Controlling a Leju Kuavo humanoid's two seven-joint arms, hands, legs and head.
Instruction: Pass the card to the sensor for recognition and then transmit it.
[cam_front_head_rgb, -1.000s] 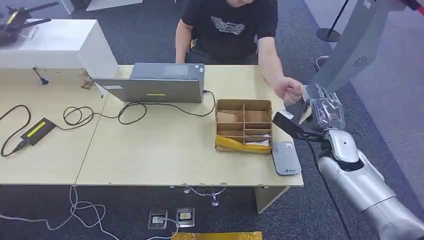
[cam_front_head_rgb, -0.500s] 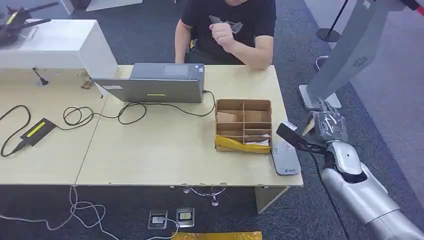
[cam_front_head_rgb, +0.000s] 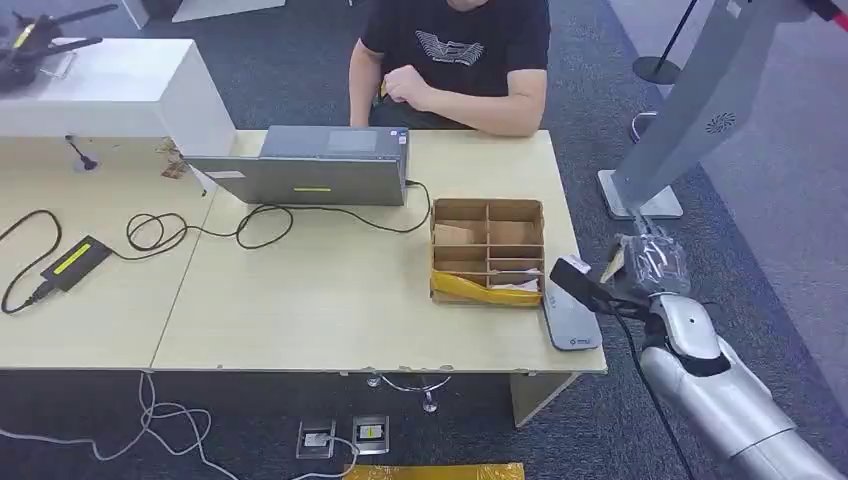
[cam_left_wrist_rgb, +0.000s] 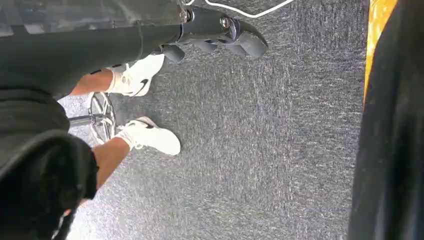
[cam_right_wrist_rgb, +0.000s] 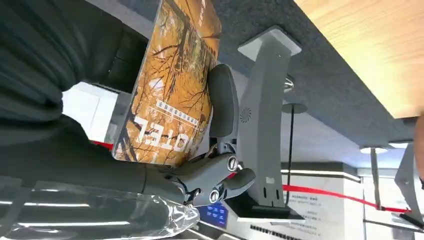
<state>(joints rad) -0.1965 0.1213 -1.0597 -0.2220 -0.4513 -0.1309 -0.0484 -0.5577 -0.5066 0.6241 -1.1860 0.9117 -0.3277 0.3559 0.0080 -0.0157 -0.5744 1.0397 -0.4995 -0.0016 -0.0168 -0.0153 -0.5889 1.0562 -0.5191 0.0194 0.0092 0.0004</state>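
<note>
Off the desk's (cam_front_head_rgb: 300, 300) right end, my right hand (cam_front_head_rgb: 650, 262) is gripping the card (cam_right_wrist_rgb: 172, 85) w/ thumb & fingers, hanging just beside the sensor (cam_front_head_rgb: 572, 318), which is lying flat at the desk corner next to the cardboard box (cam_front_head_rgb: 487, 250). Risks as I'm judging them: hand's plastic wrap is looking slick, so card could be slipping out; card face is sitting tilted, prob not reading; wrist could be knocking sensor off the edge. Left hand: open, empty and idle.
</note>
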